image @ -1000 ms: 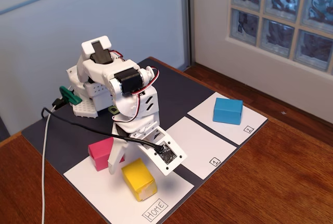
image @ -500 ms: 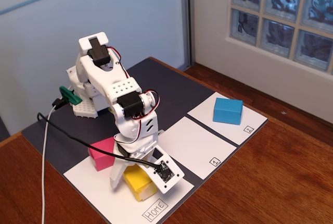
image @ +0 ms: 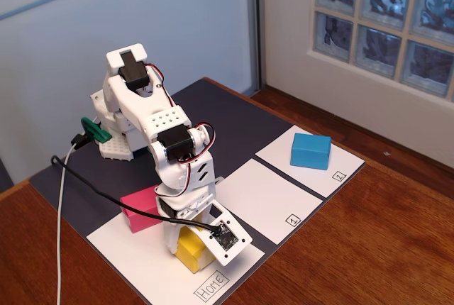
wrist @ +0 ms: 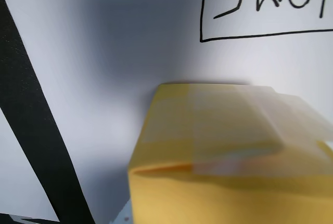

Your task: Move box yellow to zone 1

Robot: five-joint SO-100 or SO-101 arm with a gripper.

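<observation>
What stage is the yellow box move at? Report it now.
Early stage. Done: the hand is down over the box yellow, which fills the lower right of the wrist view. In hand: the grasp itself, though neither view shows whether the fingers have shut on it. Left: the box sits on the Home panel, not lifted, and zone 1 holds nothing, so lift, carry and release all remain.

Zone 1 (image: 266, 198) lies bare; pink block (image: 140, 208) crowds yellow box (image: 190, 250).
</observation>
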